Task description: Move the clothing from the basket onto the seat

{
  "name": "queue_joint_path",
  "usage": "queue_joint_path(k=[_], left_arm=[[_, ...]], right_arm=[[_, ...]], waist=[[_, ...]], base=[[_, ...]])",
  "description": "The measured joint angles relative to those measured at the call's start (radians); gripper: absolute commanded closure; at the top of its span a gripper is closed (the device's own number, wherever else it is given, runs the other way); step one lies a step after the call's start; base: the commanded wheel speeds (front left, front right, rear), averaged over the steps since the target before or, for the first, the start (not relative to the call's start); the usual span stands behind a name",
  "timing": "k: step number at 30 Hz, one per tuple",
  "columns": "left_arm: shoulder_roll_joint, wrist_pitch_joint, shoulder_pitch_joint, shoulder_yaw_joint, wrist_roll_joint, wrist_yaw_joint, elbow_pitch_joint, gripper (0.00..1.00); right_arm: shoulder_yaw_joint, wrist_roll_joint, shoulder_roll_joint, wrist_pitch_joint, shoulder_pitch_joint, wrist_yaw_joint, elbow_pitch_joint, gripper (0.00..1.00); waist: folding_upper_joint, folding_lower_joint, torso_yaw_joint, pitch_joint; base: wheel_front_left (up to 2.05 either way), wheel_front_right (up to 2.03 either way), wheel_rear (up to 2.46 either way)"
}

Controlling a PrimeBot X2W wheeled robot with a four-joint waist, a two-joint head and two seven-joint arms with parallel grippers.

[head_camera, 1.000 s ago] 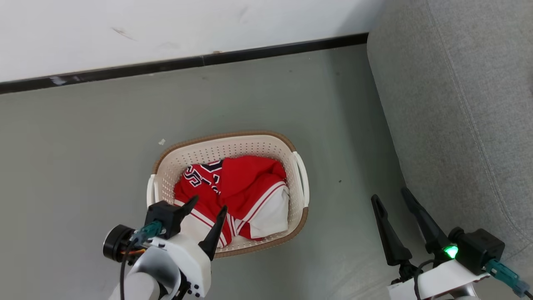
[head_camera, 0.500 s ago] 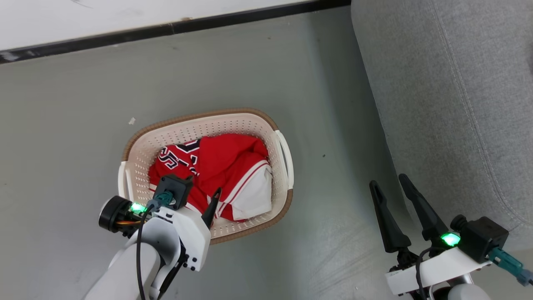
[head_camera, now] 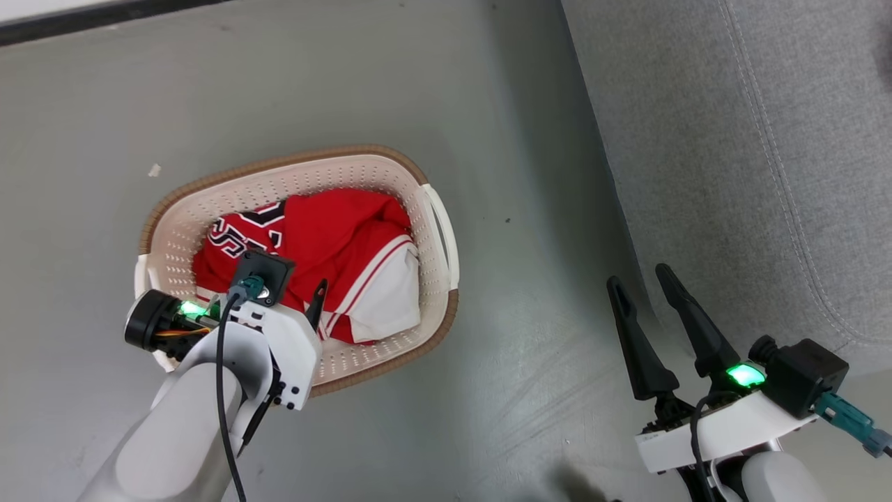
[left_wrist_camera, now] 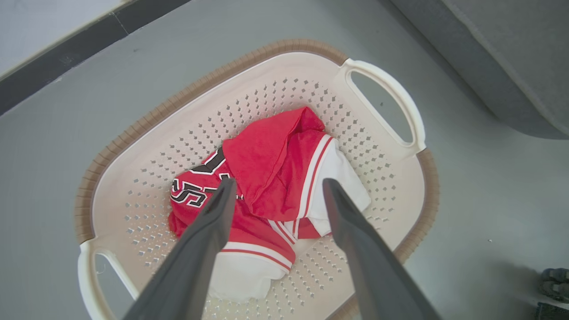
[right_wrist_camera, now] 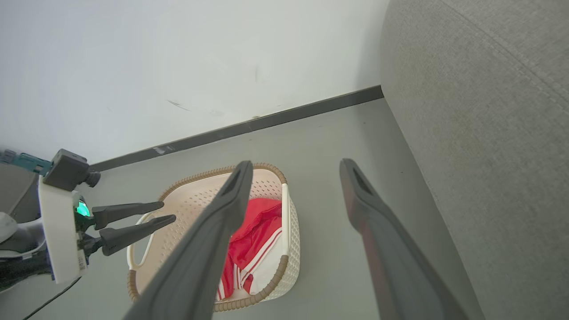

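Dipping lower than a second ago, left gripper (left_wrist_camera: 279, 182) hangs spread wide over the red jersey and shorts (left_wrist_camera: 275, 155) bundled in the laundry basket (left_wrist_camera: 146, 129); right gripper (head_camera: 637, 273), also spread and empty, hovers beside the grey sofa cushion (head_camera: 732, 139)

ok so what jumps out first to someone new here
The red clothing bunched in the cream basket on the floor grabs the eye, with the left gripper open above it. At the right stands the big grey seat, the right gripper open beside it.
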Motion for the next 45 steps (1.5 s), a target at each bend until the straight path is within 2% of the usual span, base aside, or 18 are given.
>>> queue_joint_path(k=[25,45], left_arm=[[0.046,0.026,-0.099,0.044,0.019,0.043,0.104,0.0],[0.053,0.066,-0.165,0.064,0.027,0.089,0.169,0.0]], right_arm=[[0.041,0.062,0.001,0.0,-0.092,0.0,-0.003,0.0],[0.06,0.086,0.001,-0.003,-0.152,0.0,-0.002,0.0]], waist=[[0.0,0.0,-0.111,0.15],[0.0,0.0,-0.15,0.236]], base=[[0.0,0.0,0.0],[0.0,0.0,0.0]])
